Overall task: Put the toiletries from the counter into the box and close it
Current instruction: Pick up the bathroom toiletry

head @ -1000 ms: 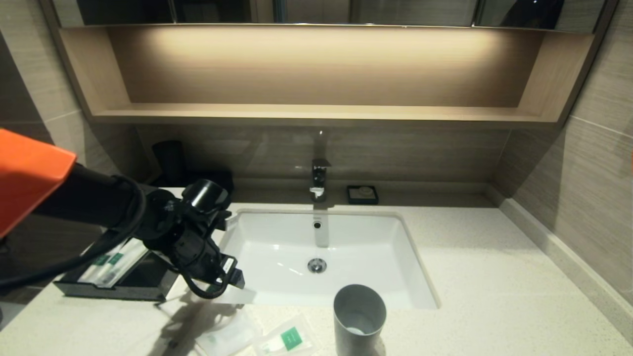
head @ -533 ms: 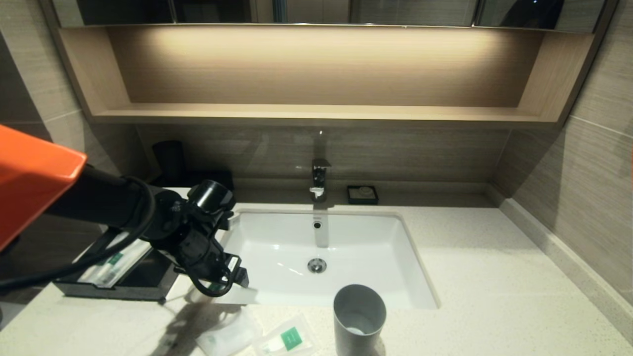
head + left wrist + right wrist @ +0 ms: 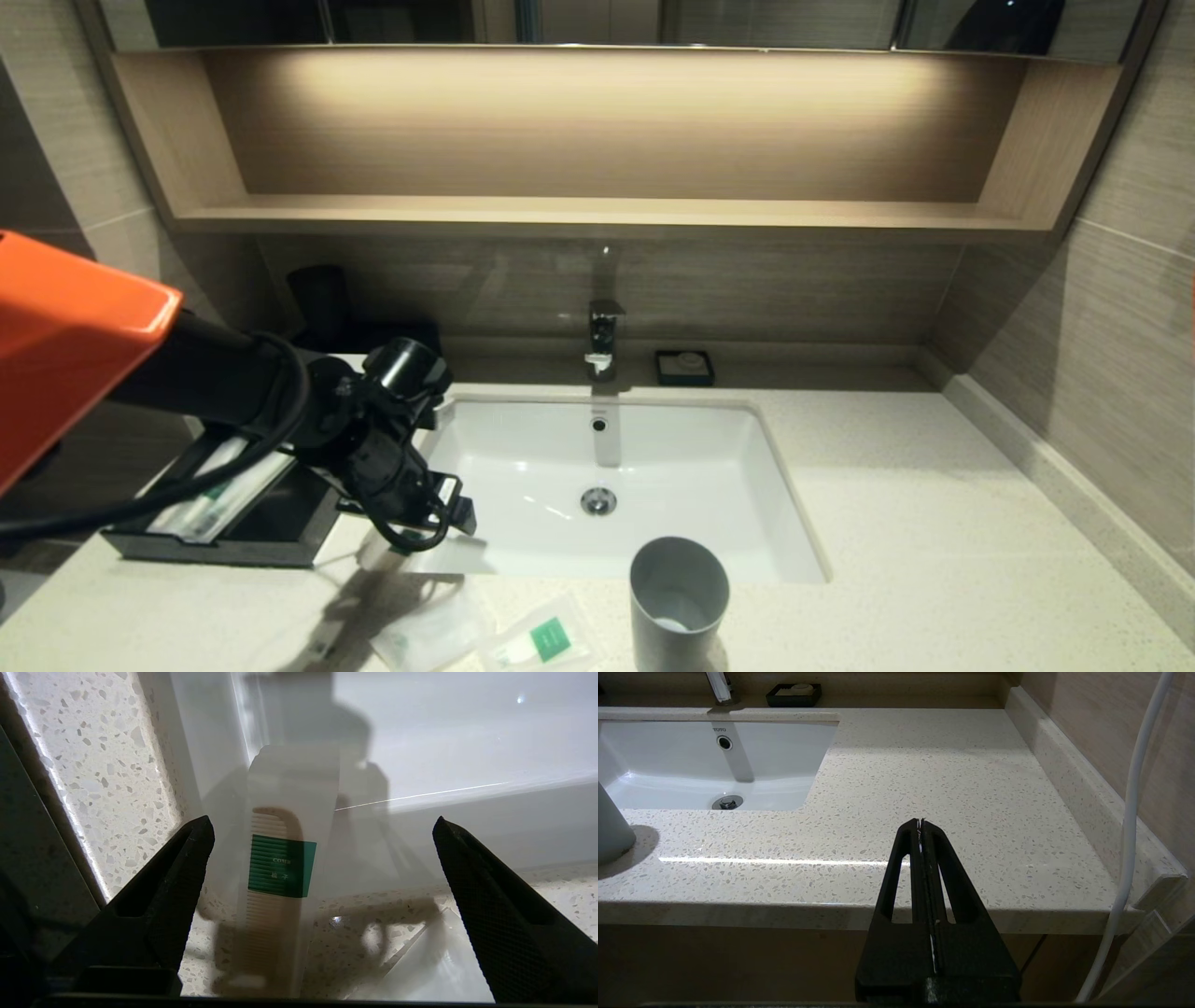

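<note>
A bathroom vanity: the speckled counter [image 3: 934, 523] is carrying a white sunken basin [image 3: 653, 467] beneath a wooden shelf niche [image 3: 597, 215]. At the counter's left end the black box [image 3: 224, 541] is sitting with its drawer pulled out, a wrapped stick with a green label [image 3: 219, 499] lying inside. The left gripper [image 3: 425, 523] is hovering over the basin's near-left corner, jaws standing wide apart and holding nothing; between them, in the left wrist view, a wrapped comb with a green label [image 3: 280, 868] is lying across the basin's edge. Two flat sachets [image 3: 485, 635] are lying on the counter's front edge, just left of the grey tumbler [image 3: 679, 597]. The right gripper [image 3: 920, 823] is holding still higher than the counter top, its jaws pressed together.
</note>
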Motion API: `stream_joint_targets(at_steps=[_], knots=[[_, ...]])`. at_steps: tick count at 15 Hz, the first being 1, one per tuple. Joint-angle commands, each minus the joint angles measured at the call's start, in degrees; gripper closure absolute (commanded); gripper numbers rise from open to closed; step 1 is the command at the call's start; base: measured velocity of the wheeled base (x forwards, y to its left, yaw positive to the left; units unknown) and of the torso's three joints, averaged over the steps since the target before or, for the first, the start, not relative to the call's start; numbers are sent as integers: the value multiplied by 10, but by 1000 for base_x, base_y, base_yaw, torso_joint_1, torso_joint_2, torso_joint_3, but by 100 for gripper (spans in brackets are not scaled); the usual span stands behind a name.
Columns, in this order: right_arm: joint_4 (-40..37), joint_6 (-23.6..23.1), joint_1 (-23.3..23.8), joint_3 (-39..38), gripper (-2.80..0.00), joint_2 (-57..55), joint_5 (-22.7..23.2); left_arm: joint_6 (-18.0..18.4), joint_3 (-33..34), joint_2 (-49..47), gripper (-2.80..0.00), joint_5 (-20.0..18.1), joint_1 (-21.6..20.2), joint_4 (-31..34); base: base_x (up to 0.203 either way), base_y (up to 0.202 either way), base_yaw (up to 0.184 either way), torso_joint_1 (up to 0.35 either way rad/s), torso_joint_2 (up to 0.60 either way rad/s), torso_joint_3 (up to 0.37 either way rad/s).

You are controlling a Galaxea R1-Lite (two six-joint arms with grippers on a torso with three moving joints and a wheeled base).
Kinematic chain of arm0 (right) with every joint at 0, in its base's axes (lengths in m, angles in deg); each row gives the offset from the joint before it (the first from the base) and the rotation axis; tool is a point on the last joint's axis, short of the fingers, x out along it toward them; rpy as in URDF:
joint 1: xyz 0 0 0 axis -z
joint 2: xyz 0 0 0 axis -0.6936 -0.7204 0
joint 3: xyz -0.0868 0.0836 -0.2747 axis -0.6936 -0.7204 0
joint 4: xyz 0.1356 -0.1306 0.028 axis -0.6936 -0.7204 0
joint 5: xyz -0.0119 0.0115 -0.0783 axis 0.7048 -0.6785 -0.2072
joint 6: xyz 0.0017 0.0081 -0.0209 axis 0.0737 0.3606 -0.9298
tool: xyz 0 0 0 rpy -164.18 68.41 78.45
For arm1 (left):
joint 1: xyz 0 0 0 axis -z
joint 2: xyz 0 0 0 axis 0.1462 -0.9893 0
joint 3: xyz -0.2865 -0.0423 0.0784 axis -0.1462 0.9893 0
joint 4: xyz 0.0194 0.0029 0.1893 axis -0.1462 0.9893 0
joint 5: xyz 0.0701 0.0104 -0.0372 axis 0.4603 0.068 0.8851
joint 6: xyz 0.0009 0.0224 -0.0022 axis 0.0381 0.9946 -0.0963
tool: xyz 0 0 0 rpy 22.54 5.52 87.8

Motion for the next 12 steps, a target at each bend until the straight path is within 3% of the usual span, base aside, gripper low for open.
stream_joint_targets(at_steps=[1,12], knots=[[0,0,0,0,0,0,0,0,1,-6,-280,2,0,2,0,0,0,0,0,0],[0,0,0,0,0,0,0,-1,2,-18,-280,2,-1,2,0,0,0,0,0,0]])
